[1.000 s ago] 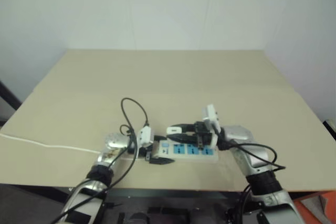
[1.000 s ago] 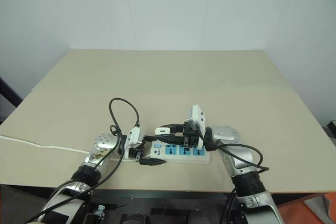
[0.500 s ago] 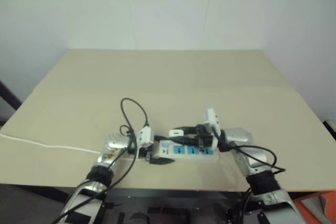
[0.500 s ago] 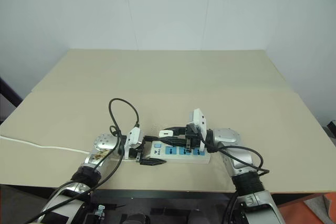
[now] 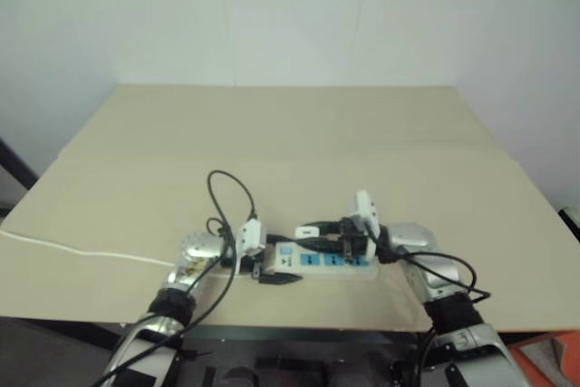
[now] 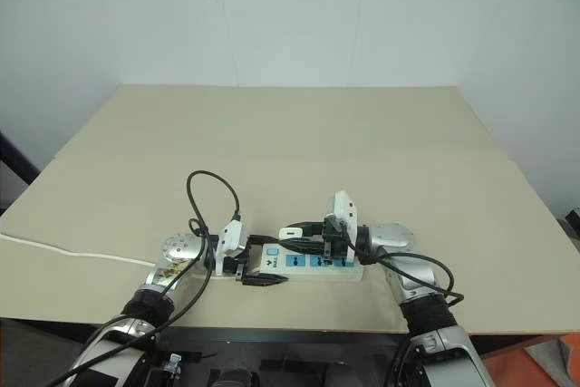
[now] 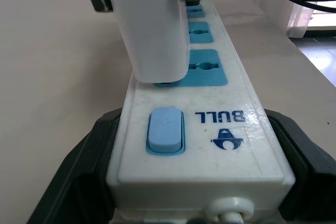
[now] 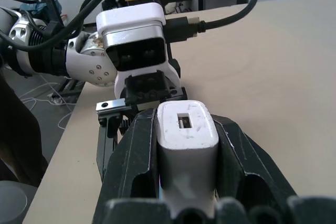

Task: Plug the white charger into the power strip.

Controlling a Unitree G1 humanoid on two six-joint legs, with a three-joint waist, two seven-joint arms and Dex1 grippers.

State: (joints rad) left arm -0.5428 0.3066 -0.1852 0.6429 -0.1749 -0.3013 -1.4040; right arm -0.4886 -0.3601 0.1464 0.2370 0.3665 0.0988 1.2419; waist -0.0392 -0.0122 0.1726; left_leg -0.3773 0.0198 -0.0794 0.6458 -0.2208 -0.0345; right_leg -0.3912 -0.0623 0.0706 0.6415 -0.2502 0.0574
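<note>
The power strip, a white bar with blue sockets, lies near the table's front edge. My left gripper is shut on its switch end, and the black fingers press both long sides of the power strip. My right gripper is shut on the white charger and reaches in from the right. The white charger stands upright, its base at the first blue socket beside the blue switch. The charger's top face has a small port and sits between the right fingers.
A thin white cord runs off the left side of the beige table. A black cable loop rises above the left wrist. The front table edge lies just in front of the strip.
My right gripper has sunk with the charger, bringing it down onto the strip's first socket. The left gripper and the strip have stayed in place.
</note>
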